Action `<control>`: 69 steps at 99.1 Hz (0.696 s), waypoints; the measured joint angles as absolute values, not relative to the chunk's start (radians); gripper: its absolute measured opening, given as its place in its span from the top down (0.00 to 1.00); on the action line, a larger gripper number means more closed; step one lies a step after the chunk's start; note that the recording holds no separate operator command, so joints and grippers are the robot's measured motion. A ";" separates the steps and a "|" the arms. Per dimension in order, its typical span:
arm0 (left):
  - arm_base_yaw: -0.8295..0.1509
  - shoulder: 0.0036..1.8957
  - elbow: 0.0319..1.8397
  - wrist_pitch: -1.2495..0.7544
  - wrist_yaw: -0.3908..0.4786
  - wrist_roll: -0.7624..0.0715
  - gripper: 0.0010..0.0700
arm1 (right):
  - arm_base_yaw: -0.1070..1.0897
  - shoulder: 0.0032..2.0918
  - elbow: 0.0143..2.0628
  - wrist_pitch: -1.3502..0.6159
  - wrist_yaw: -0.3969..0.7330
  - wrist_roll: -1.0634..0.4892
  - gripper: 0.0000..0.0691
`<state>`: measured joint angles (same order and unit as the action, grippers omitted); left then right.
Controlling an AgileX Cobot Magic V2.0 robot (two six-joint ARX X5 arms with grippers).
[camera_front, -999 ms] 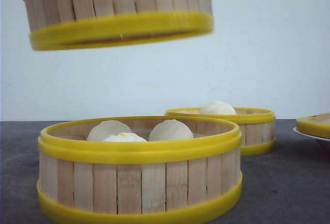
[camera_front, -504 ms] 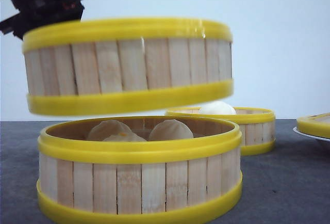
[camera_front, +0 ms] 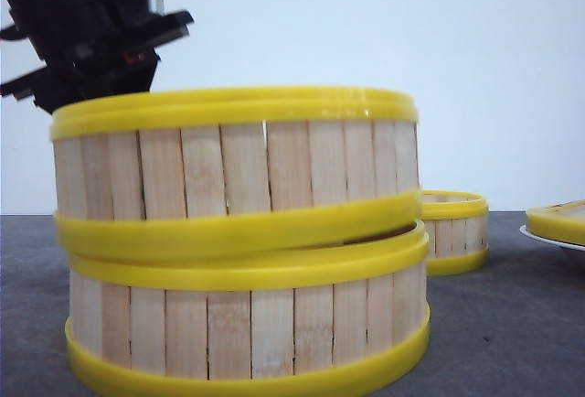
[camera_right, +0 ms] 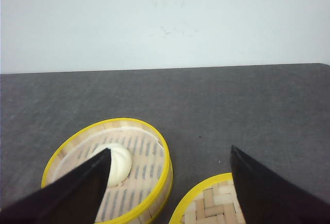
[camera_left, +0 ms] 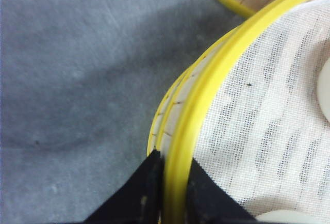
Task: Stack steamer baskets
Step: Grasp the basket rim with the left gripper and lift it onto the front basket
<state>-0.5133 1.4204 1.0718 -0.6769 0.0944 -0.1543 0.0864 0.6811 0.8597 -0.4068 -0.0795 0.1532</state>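
Observation:
Two steamer baskets fill the front view. The lower basket (camera_front: 247, 324) stands on the dark table. The upper basket (camera_front: 238, 168) lies on its rim, tilted, its right side a little raised. My left gripper (camera_front: 91, 84) is shut on the upper basket's yellow top rim (camera_left: 178, 146) at the far left, one finger (camera_left: 142, 193) outside and the other inside over the white mesh liner (camera_left: 258, 110). A third basket (camera_front: 454, 219) with one white bun (camera_right: 121, 164) stands behind to the right. My right gripper (camera_right: 170, 182) hangs open away from that basket (camera_right: 149, 182), holding nothing.
A yellow-rimmed woven lid (camera_right: 214, 203) lies next to the third basket, on a white plate (camera_front: 548, 238) at the far right. A pale wall closes off the back of the grey table (camera_left: 77, 79).
The left gripper has lowered the upper basket from high above onto the lower basket. The buns in the lower basket are now covered.

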 joint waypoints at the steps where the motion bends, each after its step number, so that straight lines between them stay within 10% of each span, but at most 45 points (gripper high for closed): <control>1: -0.514 1.423 1.072 -0.676 0.094 -0.154 0.98 | 0.086 0.681 0.860 -0.407 -0.080 0.153 0.34; 69: -0.553 1.442 1.073 -0.644 0.075 -0.169 0.98 | 0.086 0.681 0.860 -0.407 -0.080 0.153 0.34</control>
